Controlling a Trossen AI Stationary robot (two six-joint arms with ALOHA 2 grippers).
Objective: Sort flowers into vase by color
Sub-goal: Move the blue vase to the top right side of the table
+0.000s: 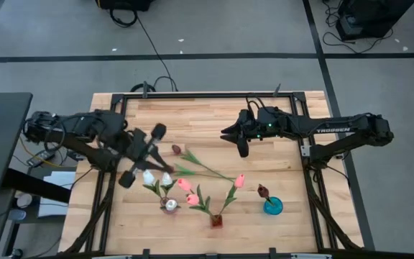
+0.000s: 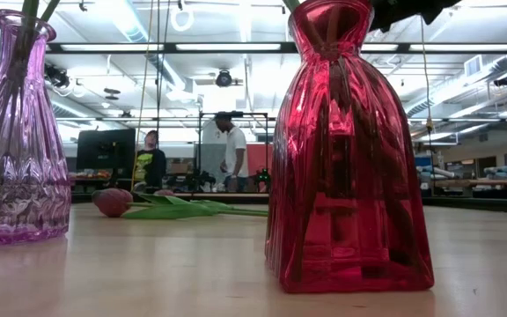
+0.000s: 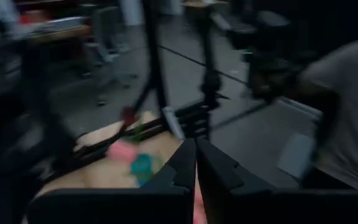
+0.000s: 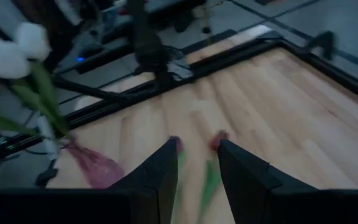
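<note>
Red vase (image 2: 350, 150): it filled the table-level view, closest of all, with pink tulips (image 1: 192, 198) standing in it.
Purple vase (image 2: 16, 132): it stood beside the red one and held the white tulips (image 1: 149, 176), just next to the left claw.
Teal vase (image 1: 272, 206): well ahead of the left claw's fingertips, nearer the right arm's side, with one dark maroon tulip (image 1: 262, 191) in it.
Loose flowers (image 1: 189, 155): and there they were, two dark-headed tulips lying flat on the bare table (image 1: 286, 115), stems trailing toward the vases. They lay straight ahead of the right claw, between it and the left one.
Left claw (image 3: 196, 146): clenched, fingers pressed together, tilted over the table beside the white tulips. A pinkish sliver showed low between the fingers, but I could not tell whether a stem was pinched there.
Right claw (image 4: 197, 146): released, fingers spread and empty, hanging above the boards. The two loose heads showed framed in its gap, not touched.
Step in hand: by my reading, the pick-up of the last loose tulips; the vases were largely filled by colour.
Next move: it called for the right claw to drop onto a single thin stem and nip it without dragging its neighbour, since the two lay close together. Being dark, they belonged in the teal vase, I reckoned.
Background: two people stood far behind the table, nowhere near either claw.
</note>
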